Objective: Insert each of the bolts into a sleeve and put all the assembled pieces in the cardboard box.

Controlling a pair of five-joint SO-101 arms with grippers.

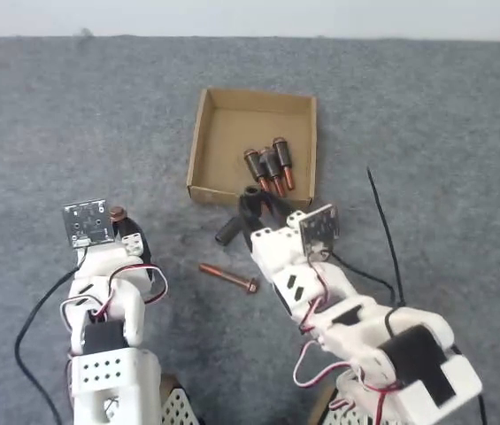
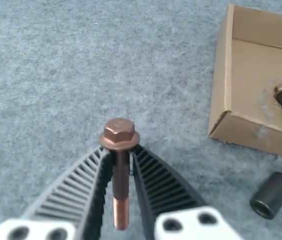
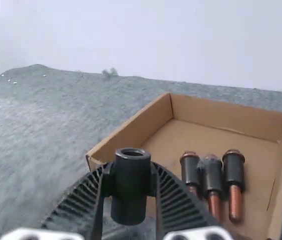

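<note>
Ribbed left jaws clamp a hex-headed copper bolt [image 2: 120, 167]; right jaws, a black cylindrical sleeve [image 3: 130, 182].

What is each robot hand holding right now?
Left gripper: closed, holding a copper bolt.
Right gripper: closed, holding a black sleeve.

Open carpet [image 1: 73, 115] left of cardboard box [image 1: 197, 142]; loose bolt [image 1: 228, 277], probably one sleeve [image 1: 228, 233], near its front.
</note>
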